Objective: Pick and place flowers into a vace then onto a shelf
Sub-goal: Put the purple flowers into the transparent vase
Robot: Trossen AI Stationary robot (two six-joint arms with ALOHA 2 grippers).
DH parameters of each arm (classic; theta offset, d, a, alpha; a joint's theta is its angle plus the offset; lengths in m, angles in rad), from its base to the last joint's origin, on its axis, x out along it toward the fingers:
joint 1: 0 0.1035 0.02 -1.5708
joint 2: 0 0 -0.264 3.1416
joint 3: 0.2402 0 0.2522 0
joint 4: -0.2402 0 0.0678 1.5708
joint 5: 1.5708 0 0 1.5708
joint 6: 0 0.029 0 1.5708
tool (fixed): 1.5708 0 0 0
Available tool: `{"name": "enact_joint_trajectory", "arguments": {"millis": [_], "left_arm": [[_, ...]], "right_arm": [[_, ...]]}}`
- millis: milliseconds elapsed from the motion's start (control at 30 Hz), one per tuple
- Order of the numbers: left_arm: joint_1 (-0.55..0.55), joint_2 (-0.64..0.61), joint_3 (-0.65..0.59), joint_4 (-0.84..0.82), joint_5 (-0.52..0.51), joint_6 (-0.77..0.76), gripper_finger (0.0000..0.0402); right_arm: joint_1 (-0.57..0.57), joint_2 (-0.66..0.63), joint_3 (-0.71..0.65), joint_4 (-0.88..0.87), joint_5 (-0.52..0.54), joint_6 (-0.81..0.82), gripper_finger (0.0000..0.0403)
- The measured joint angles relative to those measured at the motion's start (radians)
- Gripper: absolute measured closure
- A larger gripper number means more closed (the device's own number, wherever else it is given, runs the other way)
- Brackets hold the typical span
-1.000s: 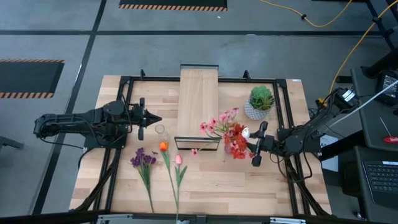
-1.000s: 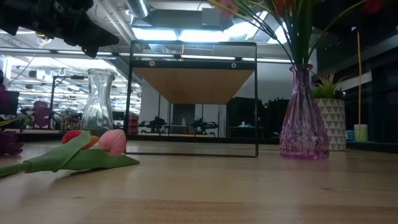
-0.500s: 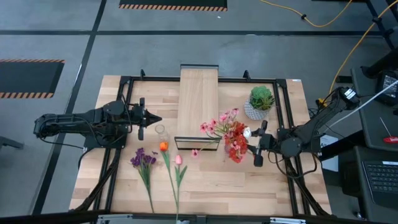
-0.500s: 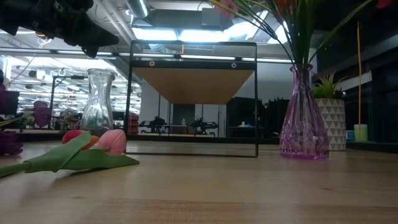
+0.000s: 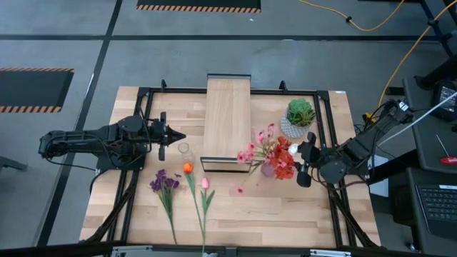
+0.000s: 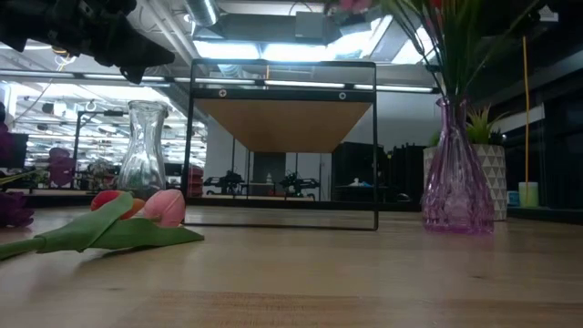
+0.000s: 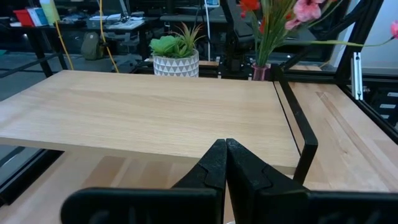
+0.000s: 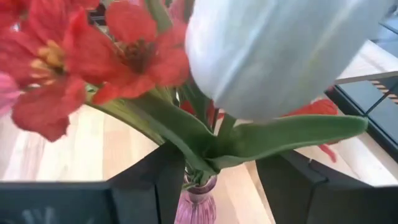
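Observation:
A purple glass vase stands on the table and holds pink blossoms, red blooms and a white bud. My right gripper is open, right of the vase. Its fingers stand on either side of the vase's neck and the stems. A purple cluster, an orange tulip and a pink tulip lie flat at the near left. A clear vase stands beside the shelf. My left gripper is shut, in the air left of the shelf. My right gripper comes at the vase's neck from the table's right, slanting down. One finger shows right beside the neck, and the other finger stands clear of it. I cannot tell whether the near finger touches the vase or the stems.
A green plant in a white pot stands just beyond the right gripper. Dark frame rails run along the table's sides. Bare wood lies near the front right edge.
My right gripper has risen and tipped from pointing steeply down toward level. The purple vase with its flowers has slid toward the table's right edge and stays upright. The blossoms have swung with it.

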Motion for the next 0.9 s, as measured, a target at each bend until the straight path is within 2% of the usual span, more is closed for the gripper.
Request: {"name": "enact_joint_trajectory", "arguments": {"millis": [167, 400, 900], "left_arm": [[0.0, 0.0, 0.0, 0.0, 0.0, 0.0, 0.0398], [0.0, 0.0, 0.0, 0.0, 0.0, 0.0, 0.0398], [0.0, 0.0, 0.0, 0.0, 0.0, 0.0, 0.0398]], "right_arm": [[0.0, 0.001, 0.004, 0.002, -0.013, 0.012, 0.0212], [0.0, -0.01, 0.004, 0.002, -0.12, 0.006, 0.0212], [0.0, -0.15, 0.004, -0.056, -0.144, -0.045, 0.0212]]}}
